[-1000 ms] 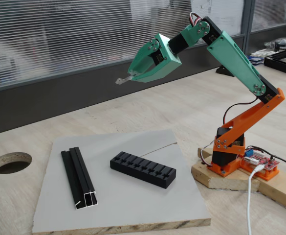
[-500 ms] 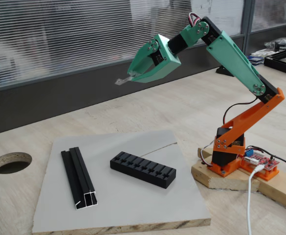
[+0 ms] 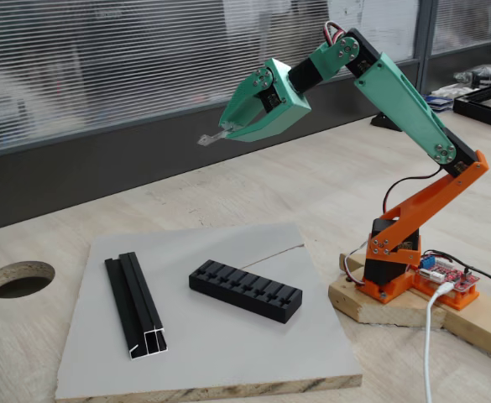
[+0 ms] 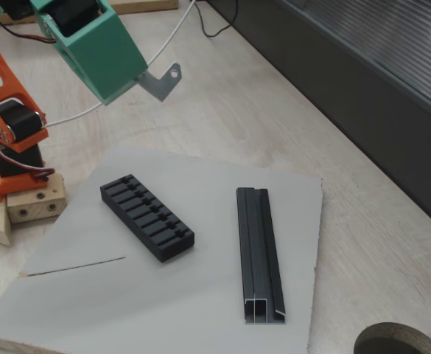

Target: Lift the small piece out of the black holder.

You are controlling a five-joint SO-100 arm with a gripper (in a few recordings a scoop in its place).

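My green gripper (image 3: 227,130) hangs high above the table, shut on the small piece (image 3: 210,138), a thin grey metal tab that sticks out from its tip. In the other fixed view the small piece (image 4: 163,80) shows a hole near its end and juts from the gripper (image 4: 143,77). The black holder (image 3: 245,290) lies flat on the grey board well below. Its row of slots (image 4: 146,217) faces up, and no tab shows in them.
A long black channel rail (image 3: 134,304) (image 4: 258,253) lies on the grey board (image 3: 228,361) beside the holder. A round hole (image 3: 18,278) is cut in the wooden table at the left. The orange arm base (image 3: 388,269) stands on a wood block with cables at the right.
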